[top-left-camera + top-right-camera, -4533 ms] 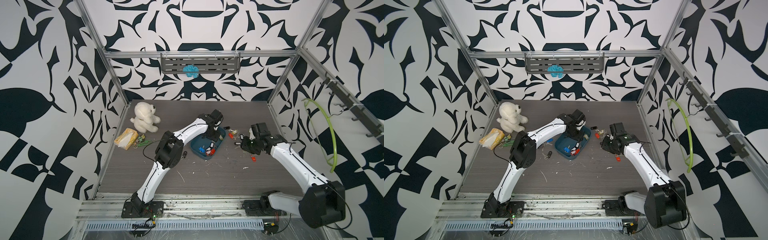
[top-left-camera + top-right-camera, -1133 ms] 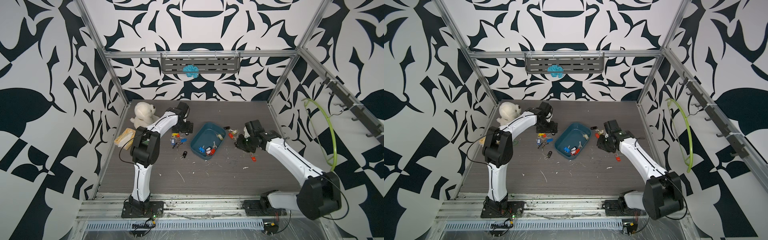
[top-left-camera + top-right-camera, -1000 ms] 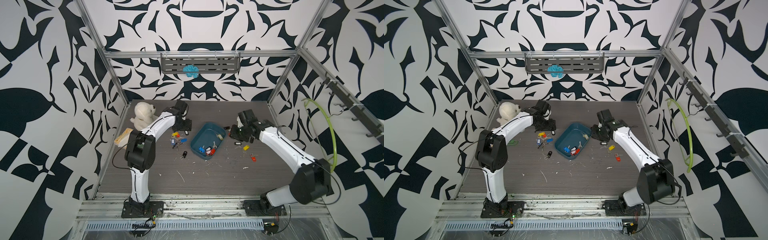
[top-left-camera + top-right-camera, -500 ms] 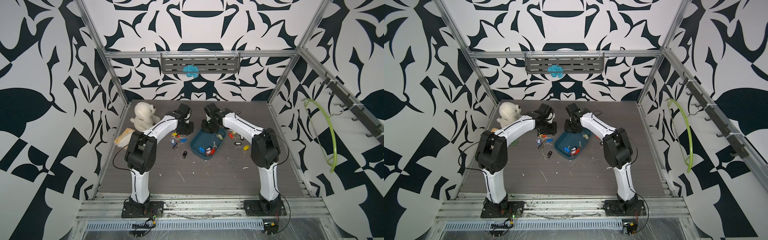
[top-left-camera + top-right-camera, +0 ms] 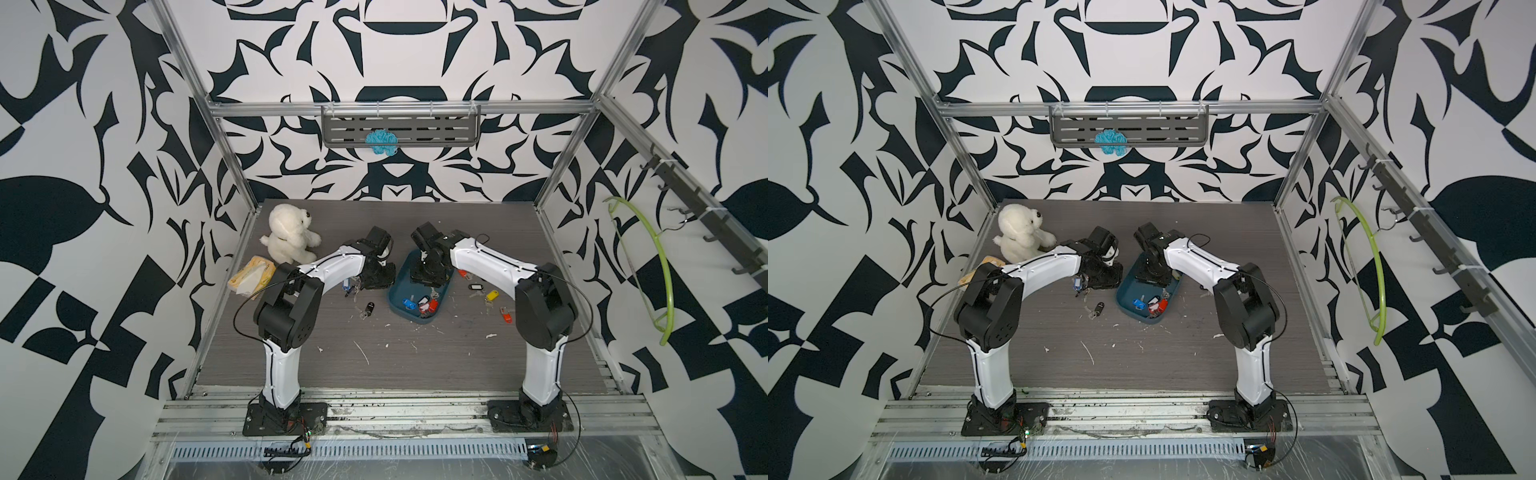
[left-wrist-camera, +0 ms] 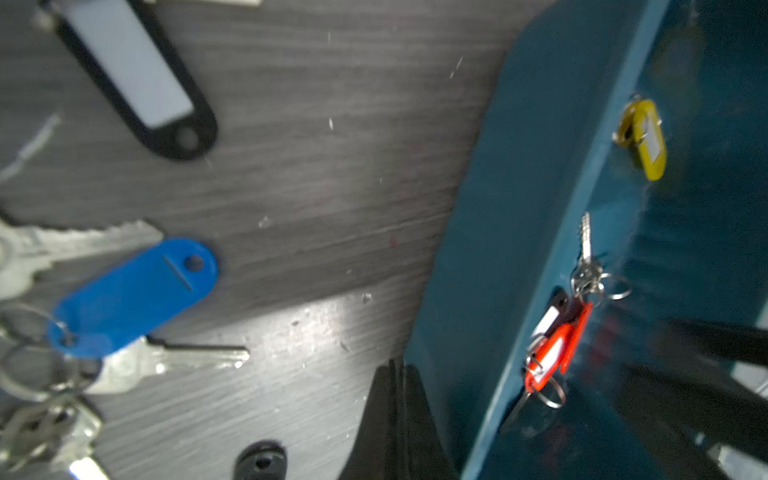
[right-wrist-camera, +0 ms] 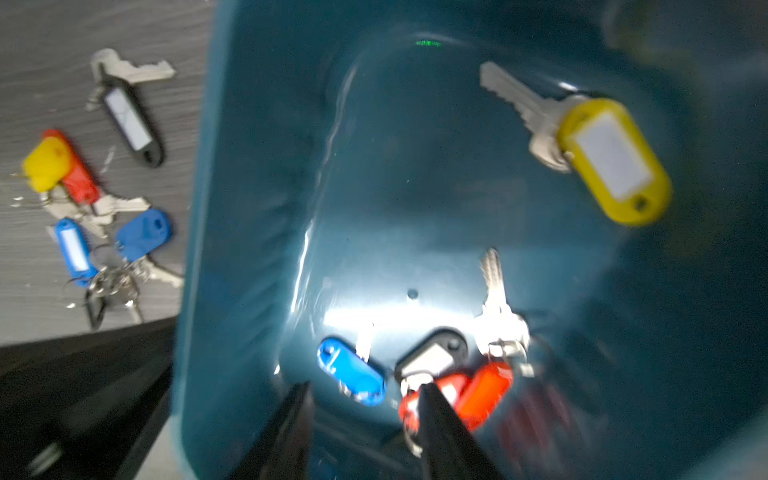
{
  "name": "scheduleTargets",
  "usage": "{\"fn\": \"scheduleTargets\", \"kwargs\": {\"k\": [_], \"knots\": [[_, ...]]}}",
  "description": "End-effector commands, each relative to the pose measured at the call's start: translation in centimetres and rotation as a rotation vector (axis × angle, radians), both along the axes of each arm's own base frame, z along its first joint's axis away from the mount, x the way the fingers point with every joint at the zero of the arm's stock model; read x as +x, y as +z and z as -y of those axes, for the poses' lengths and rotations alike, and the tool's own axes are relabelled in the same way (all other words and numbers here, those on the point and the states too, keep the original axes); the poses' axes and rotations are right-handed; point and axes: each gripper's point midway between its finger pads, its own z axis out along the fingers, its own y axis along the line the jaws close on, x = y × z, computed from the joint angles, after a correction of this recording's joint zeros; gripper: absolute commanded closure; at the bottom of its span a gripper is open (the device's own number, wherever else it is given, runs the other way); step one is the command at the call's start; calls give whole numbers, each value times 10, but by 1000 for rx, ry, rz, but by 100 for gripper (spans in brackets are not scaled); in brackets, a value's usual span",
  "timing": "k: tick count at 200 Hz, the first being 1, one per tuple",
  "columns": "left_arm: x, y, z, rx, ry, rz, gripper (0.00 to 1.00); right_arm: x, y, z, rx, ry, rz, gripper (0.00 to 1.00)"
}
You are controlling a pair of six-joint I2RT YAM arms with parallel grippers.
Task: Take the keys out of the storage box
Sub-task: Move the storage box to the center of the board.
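Note:
The teal storage box (image 5: 395,297) (image 5: 1124,302) lies mid-table. Keys with blue (image 7: 351,370), black-and-white (image 7: 432,353), red (image 7: 482,390) and yellow (image 7: 611,166) tags lie inside it. My right gripper (image 7: 365,388) (image 5: 428,274) hangs open over the box floor, the blue-tagged key just ahead of its fingers. My left gripper (image 6: 395,374) (image 5: 376,276) is shut on nothing, on the table against the box's outer left wall (image 6: 519,208). More keys lie outside: blue-tagged (image 6: 133,295) (image 5: 347,286) and black-tagged (image 5: 369,308) ones at the left, yellow (image 5: 491,296) and red (image 5: 506,316) ones at the right.
A white plush bear (image 5: 289,239) and a yellow tissue packet (image 5: 251,274) sit at the back left. A green hanger (image 5: 652,266) hangs on the right wall. A shelf (image 5: 401,126) with a blue ball is on the back wall. White scraps dot the table.
My right arm swung from the table right of the box to above the box and its jaws opened. My left gripper shut and moved from over the box to just outside its left wall.

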Motion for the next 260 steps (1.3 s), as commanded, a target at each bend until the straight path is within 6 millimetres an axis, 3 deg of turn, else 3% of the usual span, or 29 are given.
{"fn": "scheduleTargets", "kwargs": {"k": [1,7,29,59,106,133,151,163,196,260], "knots": [[-4,20,3,-35,6,29,100,-6,46,27,-58,-50,87,47],[-6,21,2,-36,5,30,100,-9,52,34,-82,-57,91,36],[-12,23,0,-27,5,33,100,-23,59,54,-152,-70,77,34],[-15,28,-7,-12,16,46,93,-47,30,71,-214,-91,-13,28],[-16,39,-17,33,16,77,55,-55,-5,62,-175,-87,-81,27],[-15,40,-21,51,17,82,51,-52,-17,56,-161,-79,-94,28],[-16,40,-22,54,17,80,51,-51,-23,54,-155,-80,-103,35],[-18,41,-23,56,19,80,51,-52,-22,52,-138,-81,-99,46],[-20,42,-26,65,19,85,53,-62,-19,54,-113,-78,-98,100],[-22,46,-29,66,26,88,55,-89,-14,60,-103,-41,-114,100]]}}
